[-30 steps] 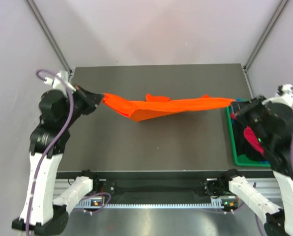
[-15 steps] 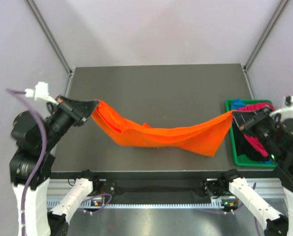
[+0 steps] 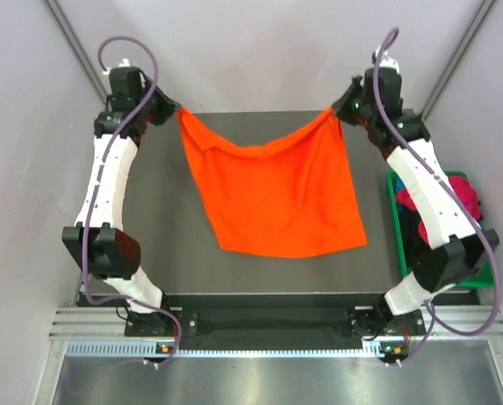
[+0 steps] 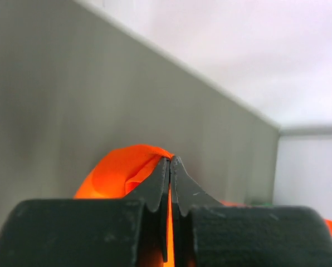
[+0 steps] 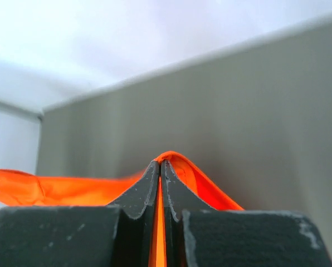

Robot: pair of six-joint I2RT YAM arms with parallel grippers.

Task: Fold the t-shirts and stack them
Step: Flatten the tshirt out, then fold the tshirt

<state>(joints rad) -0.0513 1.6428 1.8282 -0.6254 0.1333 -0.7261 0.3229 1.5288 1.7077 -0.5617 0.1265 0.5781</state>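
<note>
The orange t-shirt (image 3: pixel 273 190) hangs spread out over the dark table, held up by its two far corners. My left gripper (image 3: pixel 176 110) is shut on the far left corner, and orange cloth (image 4: pixel 124 169) bulges beside its tips (image 4: pixel 170 160). My right gripper (image 3: pixel 334 110) is shut on the far right corner, with cloth (image 5: pixel 202 178) pinched between its tips (image 5: pixel 160 162). The shirt's lower hem lies near the table's front. A magenta-red t-shirt (image 3: pixel 464 192) and a bit of blue t-shirt (image 3: pixel 401 200) lie in the bin at the right.
A green plastic bin (image 3: pixel 399 245) stands at the table's right edge behind my right arm. Both arms reach far over the table (image 3: pixel 163 228) along its left and right sides. Pale walls and slanted frame posts (image 3: pixel 78 51) close in the back.
Both arms have swung from the table's sides to the far edge, carrying the orange t-shirt. It has gone from a sagging band to a spread-out sheet.
</note>
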